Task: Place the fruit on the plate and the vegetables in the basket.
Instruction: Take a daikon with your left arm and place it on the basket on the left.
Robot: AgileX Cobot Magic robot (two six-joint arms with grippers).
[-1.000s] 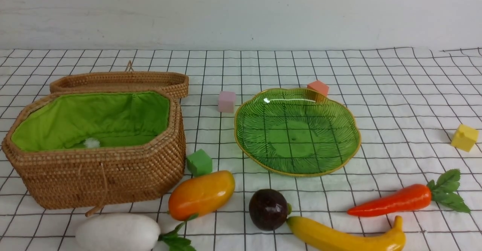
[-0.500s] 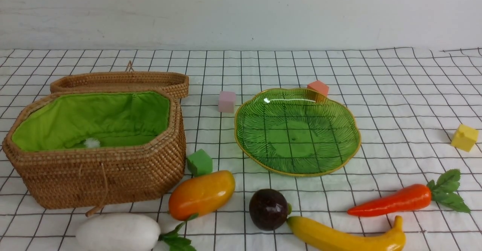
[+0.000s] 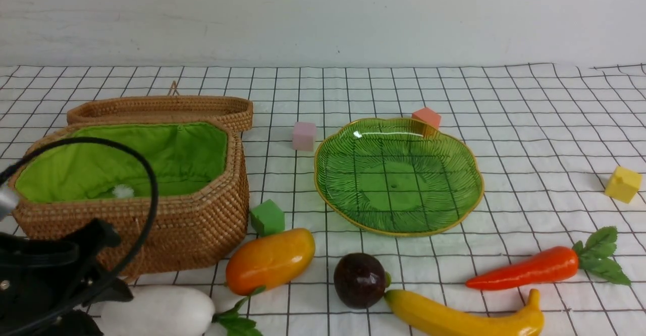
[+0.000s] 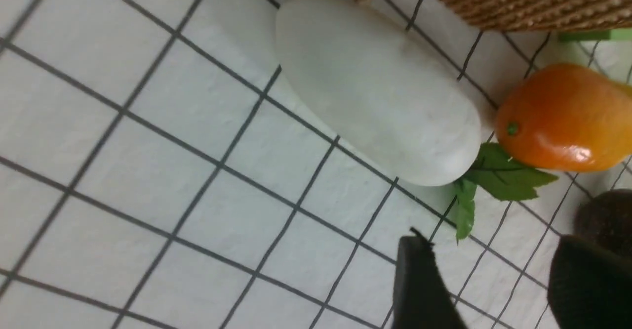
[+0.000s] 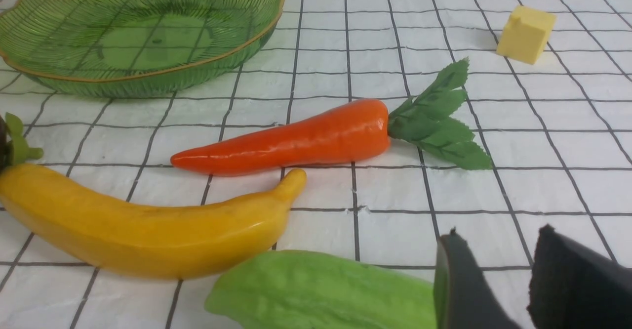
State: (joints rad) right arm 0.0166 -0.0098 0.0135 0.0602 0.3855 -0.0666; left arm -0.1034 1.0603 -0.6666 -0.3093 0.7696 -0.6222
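Observation:
The open wicker basket (image 3: 192,230) stands at the left and the green plate (image 3: 398,184) in the middle, bare. Along the front lie the white radish (image 3: 156,310), the mango (image 3: 270,260), the purple ball (image 3: 359,280), the banana (image 3: 464,318) and the carrot (image 3: 525,268). My left arm (image 3: 45,275) sits at the front left by the radish's blunt end. My left gripper (image 4: 498,250) is open and empty, near the radish's blunt end. My right gripper (image 5: 498,235) is open and empty, near the banana (image 5: 138,230) and carrot (image 5: 296,139).
The basket lid (image 3: 161,106) lies back behind the basket. Foam cubes are scattered about: pink (image 3: 303,135), salmon (image 3: 426,117), green (image 3: 267,217), yellow (image 3: 623,184). A pale green bumpy toy (image 5: 321,289) lies beside my right gripper, out of the front view.
My left arm has come into the front view at the bottom left, in front of the basket and beside the radish. Nothing on the table has moved.

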